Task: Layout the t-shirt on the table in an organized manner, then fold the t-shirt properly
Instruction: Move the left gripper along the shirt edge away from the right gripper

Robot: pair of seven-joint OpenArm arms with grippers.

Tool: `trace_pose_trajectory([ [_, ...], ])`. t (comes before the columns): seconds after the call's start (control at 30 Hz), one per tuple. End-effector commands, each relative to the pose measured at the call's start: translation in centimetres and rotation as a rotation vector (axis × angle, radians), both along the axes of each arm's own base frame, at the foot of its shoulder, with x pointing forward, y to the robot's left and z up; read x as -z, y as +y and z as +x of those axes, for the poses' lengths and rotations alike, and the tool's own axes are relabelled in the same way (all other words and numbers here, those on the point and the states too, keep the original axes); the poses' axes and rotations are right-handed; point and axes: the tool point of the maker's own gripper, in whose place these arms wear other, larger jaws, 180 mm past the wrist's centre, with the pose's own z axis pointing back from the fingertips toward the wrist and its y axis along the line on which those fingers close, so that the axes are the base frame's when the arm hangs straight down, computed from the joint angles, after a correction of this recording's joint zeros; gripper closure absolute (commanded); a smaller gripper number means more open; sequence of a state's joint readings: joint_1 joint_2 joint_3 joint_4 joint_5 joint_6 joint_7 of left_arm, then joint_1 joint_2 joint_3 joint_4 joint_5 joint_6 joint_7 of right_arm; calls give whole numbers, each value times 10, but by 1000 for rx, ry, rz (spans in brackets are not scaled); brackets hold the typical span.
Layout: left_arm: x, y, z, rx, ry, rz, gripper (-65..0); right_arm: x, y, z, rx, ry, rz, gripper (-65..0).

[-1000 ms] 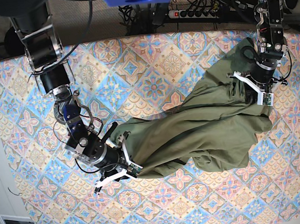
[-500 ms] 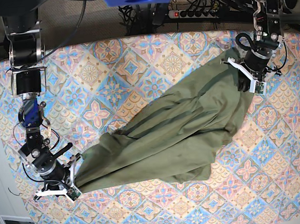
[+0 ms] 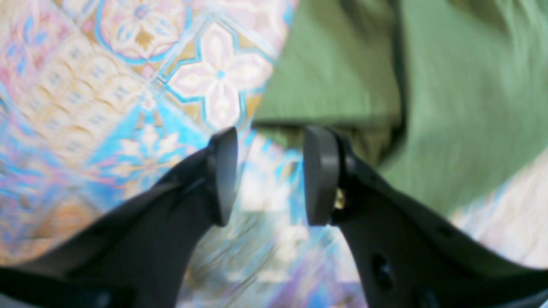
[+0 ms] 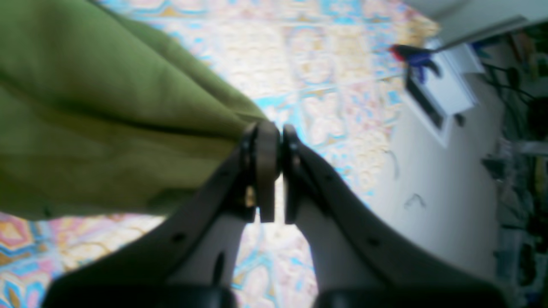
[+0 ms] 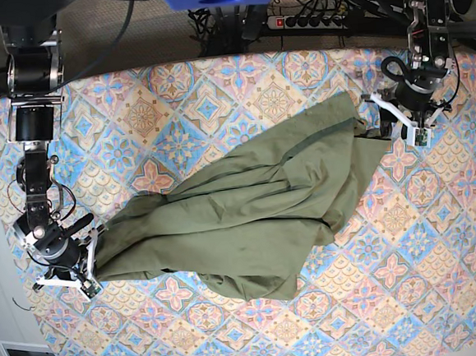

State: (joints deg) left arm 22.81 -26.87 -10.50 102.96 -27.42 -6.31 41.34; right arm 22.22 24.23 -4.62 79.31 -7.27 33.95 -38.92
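The base camera is hanging overhead, looking straight down on the whole tile-print pink, blue and cream table (image 5: 239,87) from well above. The left wrist camera is riding close behind the black left gripper (image 3: 269,171), facing down at the cloth with the wrinkly olive-green cotton t-shirt (image 3: 449,107) toward two o'clock. The right wrist camera is sitting just behind the right gripper (image 4: 280,147), shirt at nine o'clock. All three are sharing shirt and table.
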Motion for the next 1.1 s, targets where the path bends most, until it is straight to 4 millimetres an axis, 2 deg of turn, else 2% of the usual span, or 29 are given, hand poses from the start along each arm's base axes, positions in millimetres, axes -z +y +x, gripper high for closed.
trace_pose_trajectory([
  [0.0,-11,8,8,-21,-33,-31,-265,-21,-9,6,11,-57,-12,-11],
  [0.13,-11,5,24,-123,-16,-272,-270,-13,-9,1,11,-38,-12,-11],
  [0.2,-5,9,22,-167,23,-355,-270,-13,-9,1,11,-39,-14,-11],
  [0.33,-4,21,19,-236,21,-419,-271,-17,-8,2,7,-49,-16,-11],
  [0.43,6,30,14,-266,44,-420,-271,-22,-6,3,1,-65,-19,-11],
  [0.53,9,37,12,-271,59,-392,-271,-26,-4,3,-5,-75,-21,-11],
  [0.67,12,46,14,-220,91,-241,-271,-27,-2,3,-10,-78,-24,-11],
  [0.83,17,34,27,-94,126,-76,-271,-27,-1,3,-12,-77,-25,-11],
  [1.07,19,15,45,6,135,40,-271,-27,0,3,-13,-77,-22,-11],
])
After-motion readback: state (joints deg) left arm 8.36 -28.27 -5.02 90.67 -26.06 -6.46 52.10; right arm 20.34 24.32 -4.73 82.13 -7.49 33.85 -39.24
